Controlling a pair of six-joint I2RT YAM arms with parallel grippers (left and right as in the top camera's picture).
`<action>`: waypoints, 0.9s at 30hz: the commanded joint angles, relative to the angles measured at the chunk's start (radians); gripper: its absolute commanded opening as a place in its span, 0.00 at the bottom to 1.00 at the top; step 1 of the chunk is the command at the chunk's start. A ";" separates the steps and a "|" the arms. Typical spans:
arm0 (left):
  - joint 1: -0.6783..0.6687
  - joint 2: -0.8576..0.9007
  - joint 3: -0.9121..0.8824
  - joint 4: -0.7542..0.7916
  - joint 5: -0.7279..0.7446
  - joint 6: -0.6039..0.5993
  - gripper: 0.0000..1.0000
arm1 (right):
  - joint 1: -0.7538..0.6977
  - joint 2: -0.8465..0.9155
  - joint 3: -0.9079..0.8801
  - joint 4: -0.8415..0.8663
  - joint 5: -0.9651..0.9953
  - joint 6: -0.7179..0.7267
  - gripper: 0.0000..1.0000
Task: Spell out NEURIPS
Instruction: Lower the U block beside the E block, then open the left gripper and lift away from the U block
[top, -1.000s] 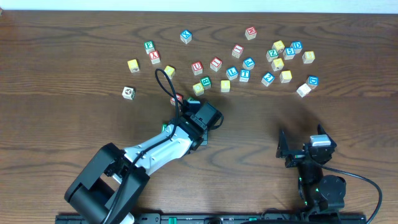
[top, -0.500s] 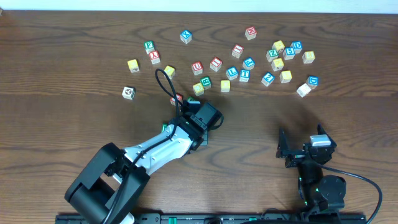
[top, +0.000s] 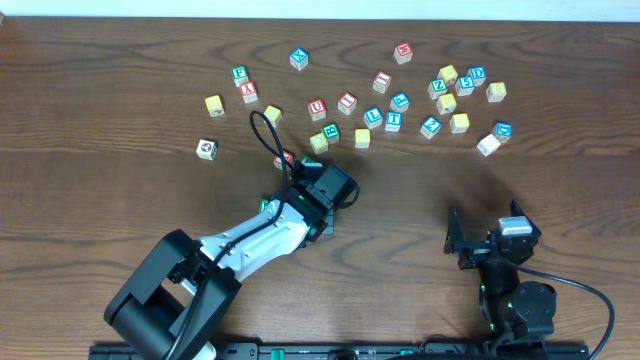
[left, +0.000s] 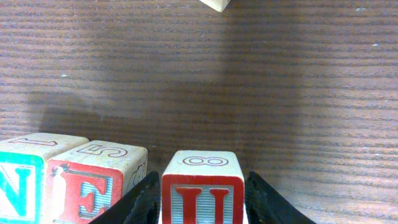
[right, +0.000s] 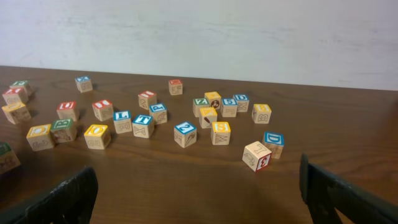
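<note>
Left gripper (left: 202, 182), low over the surface (left: 249, 93), flanks the U cube (left: 203, 194), jaws close against both sides; pinching or loose, I cannot tell. It stands just beside E (left: 93, 190), after N (left: 22, 186). Open wider, then lift straight up.

Table (left: 249, 74) is made of dark brown wood w/ fine grain lines, mostly matt, a bit shiny in spots. N cube (left: 22, 186), E cube (left: 87, 190) & U cube (left: 202, 193) are made of pale bare wood w/ smooth painted faces. Left gripper (left: 203, 182) fingers (left: 142, 198) are made of smooth black plastic.
</note>
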 joint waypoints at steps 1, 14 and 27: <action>0.002 0.009 -0.008 -0.012 0.010 0.012 0.42 | -0.005 0.001 -0.001 -0.005 -0.002 0.007 0.99; 0.002 -0.138 0.023 -0.066 0.013 0.043 0.49 | -0.005 0.001 -0.001 -0.005 -0.002 0.007 0.99; 0.002 -0.326 0.023 -0.074 0.013 0.090 0.58 | -0.005 0.001 -0.001 -0.005 -0.002 0.007 0.99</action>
